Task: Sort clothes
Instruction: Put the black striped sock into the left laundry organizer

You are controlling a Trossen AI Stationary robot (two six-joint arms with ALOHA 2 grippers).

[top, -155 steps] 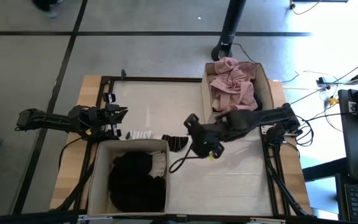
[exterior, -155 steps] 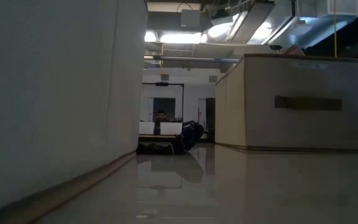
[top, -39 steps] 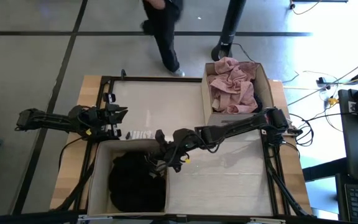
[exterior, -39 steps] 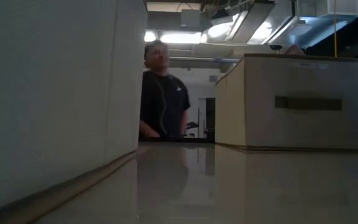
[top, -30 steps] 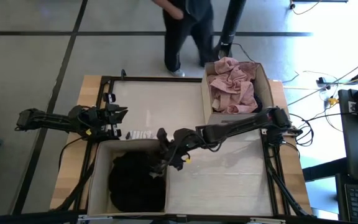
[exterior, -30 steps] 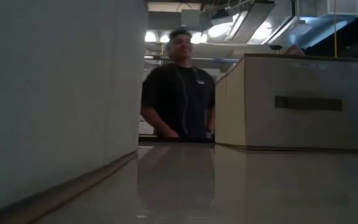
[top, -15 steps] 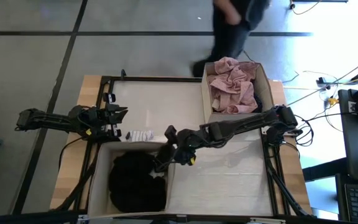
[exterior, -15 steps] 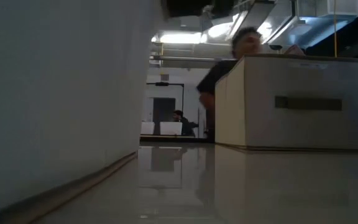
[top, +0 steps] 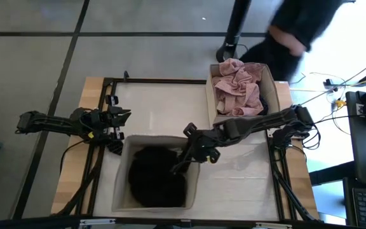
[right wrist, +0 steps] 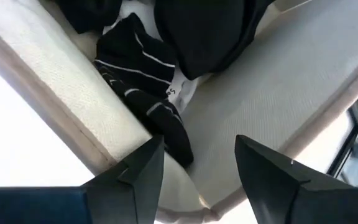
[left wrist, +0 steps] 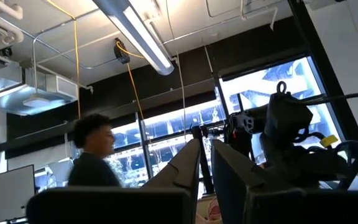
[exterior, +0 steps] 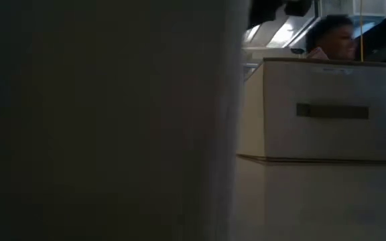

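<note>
Jaws spread, right arm reaches over box rim.

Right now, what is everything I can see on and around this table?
Fabric boxes: two, beige; one near the table's front, one at the far right corner.
Black garment: one, inside the front box.
Black striped pieces: two; one against the front box's inner wall, one on the table by the left claw.
Pink garment: one, heaped in the far box.
Person: one, dark clothes, walking past the table's far right.
Right claw: open, at the front box's right rim.
Left claw: waiting at the table's left edge.
</note>
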